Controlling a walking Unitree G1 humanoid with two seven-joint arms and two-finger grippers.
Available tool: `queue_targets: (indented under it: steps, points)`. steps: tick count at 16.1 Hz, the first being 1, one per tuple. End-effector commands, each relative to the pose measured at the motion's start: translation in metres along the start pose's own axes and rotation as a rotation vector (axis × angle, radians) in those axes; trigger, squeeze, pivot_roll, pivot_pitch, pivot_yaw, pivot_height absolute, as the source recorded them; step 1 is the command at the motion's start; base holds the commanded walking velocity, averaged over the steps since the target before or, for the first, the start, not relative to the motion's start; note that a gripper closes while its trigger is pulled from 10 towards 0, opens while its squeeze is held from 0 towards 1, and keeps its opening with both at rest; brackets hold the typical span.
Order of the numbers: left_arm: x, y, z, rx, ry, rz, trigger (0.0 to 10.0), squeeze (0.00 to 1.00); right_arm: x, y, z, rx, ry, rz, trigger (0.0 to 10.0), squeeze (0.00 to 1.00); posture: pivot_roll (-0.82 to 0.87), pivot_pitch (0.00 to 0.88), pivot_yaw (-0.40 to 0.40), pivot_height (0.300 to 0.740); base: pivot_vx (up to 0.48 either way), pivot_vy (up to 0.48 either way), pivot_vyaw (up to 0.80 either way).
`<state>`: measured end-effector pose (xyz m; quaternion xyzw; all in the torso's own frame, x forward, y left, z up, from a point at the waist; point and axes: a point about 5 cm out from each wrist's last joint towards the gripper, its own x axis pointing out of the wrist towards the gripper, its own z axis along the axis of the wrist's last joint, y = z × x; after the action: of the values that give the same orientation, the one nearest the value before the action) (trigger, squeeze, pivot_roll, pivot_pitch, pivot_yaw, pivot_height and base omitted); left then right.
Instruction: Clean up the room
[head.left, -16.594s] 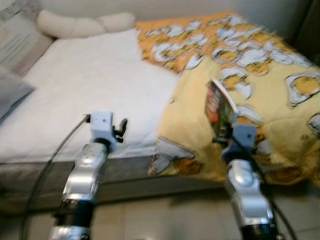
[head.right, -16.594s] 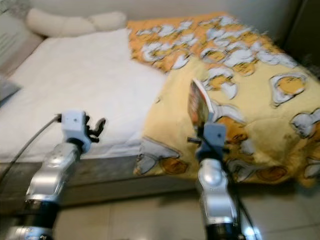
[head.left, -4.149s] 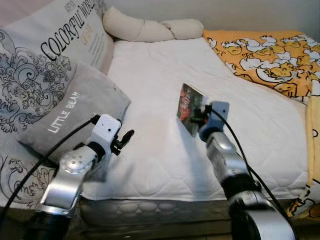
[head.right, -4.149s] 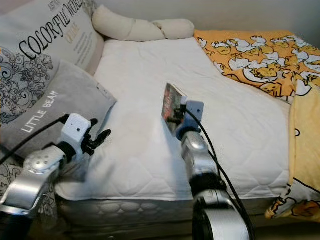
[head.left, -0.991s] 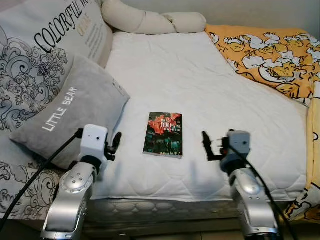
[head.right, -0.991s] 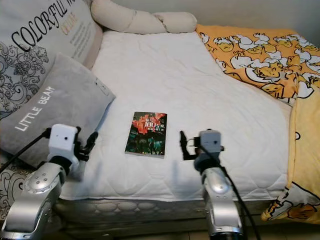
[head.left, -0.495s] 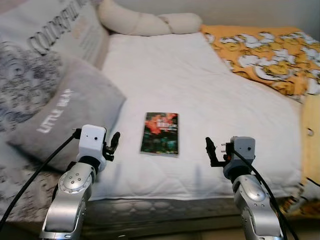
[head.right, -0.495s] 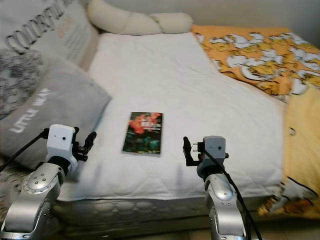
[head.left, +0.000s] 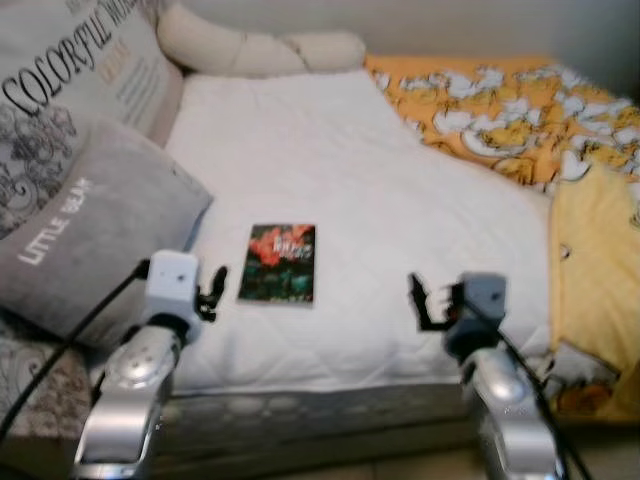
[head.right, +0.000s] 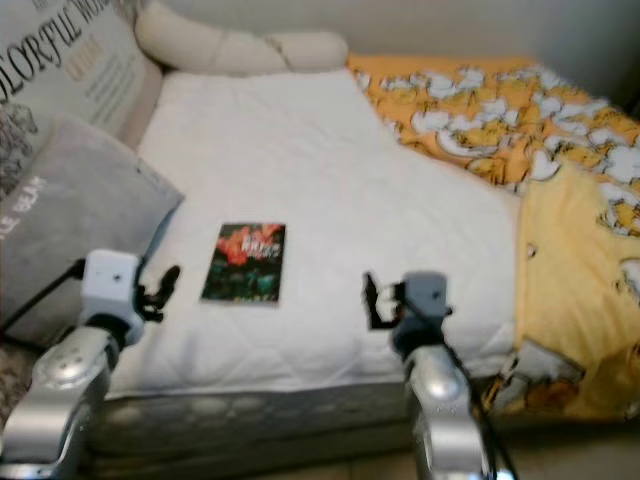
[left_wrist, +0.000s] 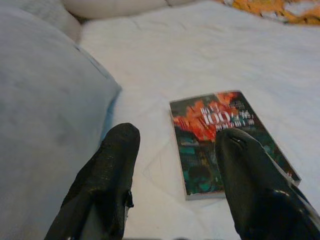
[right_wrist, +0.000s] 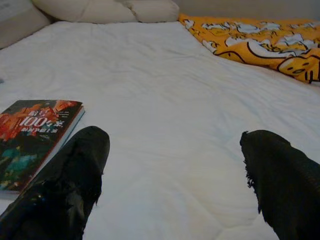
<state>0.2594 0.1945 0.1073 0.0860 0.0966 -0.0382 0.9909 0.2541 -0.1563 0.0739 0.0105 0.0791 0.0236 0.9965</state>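
A book (head.left: 279, 262) with a red and dark green cover lies flat on the white mattress (head.left: 350, 160), near its front edge. My left gripper (head.left: 212, 290) hovers open just left of the book, beside the grey pillow (head.left: 80, 230). In the left wrist view the book (left_wrist: 210, 120) lies just past the spread fingers (left_wrist: 112, 170). My right gripper (head.left: 422, 300) is open to the right of the book, low over the mattress and holding nothing. The right wrist view has the book (right_wrist: 30, 130) off to one side of its fingers (right_wrist: 75, 175).
A large printed cushion (head.left: 70, 70) and a cream bolster (head.left: 250, 50) lie at the head of the bed. A yellow and orange duck blanket (head.left: 590, 190) covers the right side and hangs over the front edge. The bed frame (head.left: 300, 425) runs below my arms.
About four seconds ago my right gripper held the book upright; it has since let go, and the book lies flat. In the last second the camera has shifted while both arms stay low.
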Motion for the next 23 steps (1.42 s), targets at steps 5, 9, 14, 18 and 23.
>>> queue_targets:
  steps: [5,9,14,18,23]
  points:
    - [0.005,-0.006,0.0,-0.007,-0.002,-0.01,10.0,0.0,0.009,-0.003,0.006,-0.018,-0.008,-0.001,10.0,1.0,0.0,0.0,-0.025,0.74,0.0,-0.391,0.0]
    - [0.01,-0.004,0.003,0.027,-0.011,-0.006,10.0,0.0,0.012,-0.002,0.001,0.007,0.007,-0.009,10.0,1.0,0.03,0.0,-0.029,0.74,0.0,-0.389,0.0]
    - [0.009,-0.005,0.0,0.026,-0.007,-0.004,10.0,0.0,0.009,0.004,-0.004,0.038,0.019,-0.011,10.0,1.0,0.01,0.0,-0.024,0.74,0.0,-0.391,0.0]
    - [0.007,-0.004,-0.001,0.042,-0.008,-0.005,10.0,0.0,0.008,0.004,-0.007,0.045,0.027,-0.016,10.0,1.0,0.02,0.0,-0.023,0.74,0.0,-0.389,0.0]
    - [0.007,-0.005,0.0,-0.024,-0.024,-0.012,10.0,0.0,0.009,-0.001,-0.005,0.035,0.024,-0.027,10.0,1.0,0.02,0.0,-0.024,0.74,0.0,-0.293,0.0]
